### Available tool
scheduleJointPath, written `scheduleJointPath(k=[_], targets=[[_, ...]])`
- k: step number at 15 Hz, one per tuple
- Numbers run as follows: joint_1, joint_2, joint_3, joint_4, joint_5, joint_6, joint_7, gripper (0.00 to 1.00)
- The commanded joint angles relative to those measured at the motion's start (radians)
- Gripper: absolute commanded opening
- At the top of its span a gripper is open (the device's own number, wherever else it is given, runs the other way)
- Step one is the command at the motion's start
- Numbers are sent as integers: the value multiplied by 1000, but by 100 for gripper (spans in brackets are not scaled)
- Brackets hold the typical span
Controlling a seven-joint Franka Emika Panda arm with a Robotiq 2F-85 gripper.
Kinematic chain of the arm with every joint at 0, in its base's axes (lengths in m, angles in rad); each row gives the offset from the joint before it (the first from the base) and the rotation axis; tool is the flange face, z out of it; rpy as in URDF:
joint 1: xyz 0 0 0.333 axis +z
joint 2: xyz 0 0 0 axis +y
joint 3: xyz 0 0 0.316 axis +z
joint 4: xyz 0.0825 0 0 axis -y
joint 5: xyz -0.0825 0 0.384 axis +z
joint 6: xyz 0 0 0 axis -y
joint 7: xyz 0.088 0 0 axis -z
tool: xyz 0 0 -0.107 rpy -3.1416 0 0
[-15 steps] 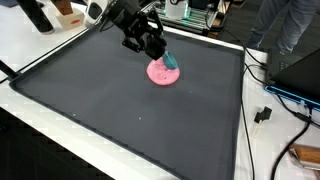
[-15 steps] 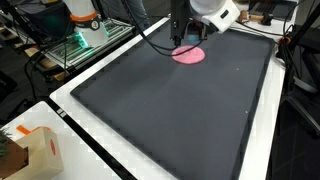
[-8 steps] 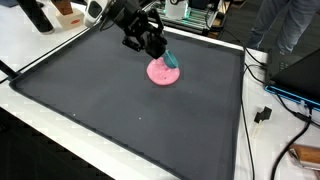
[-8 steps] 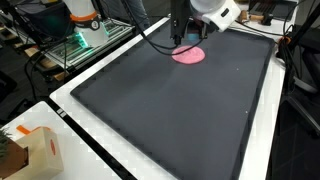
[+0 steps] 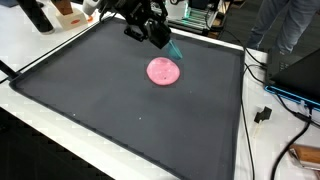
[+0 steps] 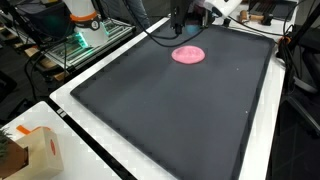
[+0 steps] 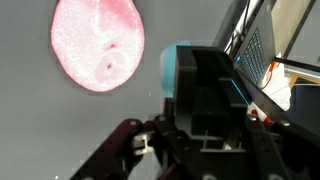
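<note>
Now up and off: pincer [image 5: 166, 42] with black-handled teal tool [image 5: 175, 50] raised clear of pink disc [image 5: 164, 70]

Compared with a second ago and half a second ago: no longer pressed low against the pink disc, but lifted above it and a little beyond its far edge. Half open around the tool's black handle, gripped at the tips and no longer touching the disc. Disc itself unmoved, lying flat on the dark mat [image 5: 100, 100] of the desk [image 5: 40, 135], its top now bare.

Same story in both exterior views: a clear strip of mat between the disc [image 6: 188, 55] and the raised pincer beyond it. From the wrist view, tool [image 7: 167, 70] below and to the right of the disc [image 7: 98, 45], well apart from it with its teal part largely hidden behind the black handle. Fingertips not plainly visible there.

Judged from this: pick-up done, tool carried in the air, not yet set down anywhere.

Pose of the arm [image 5: 118, 8]: reaching in from beyond the disc's far side, sloping downward, wrist bent, pincer aimed down at a slant toward the disc.
</note>
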Motion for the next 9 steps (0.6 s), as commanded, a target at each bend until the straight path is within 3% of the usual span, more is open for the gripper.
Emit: scheduleJointPath(k=[1, 9], targets=[[28, -57, -23, -20, -50, -23, 59, 25], [97, -164, -20, -50, -232, 44, 246, 25]])
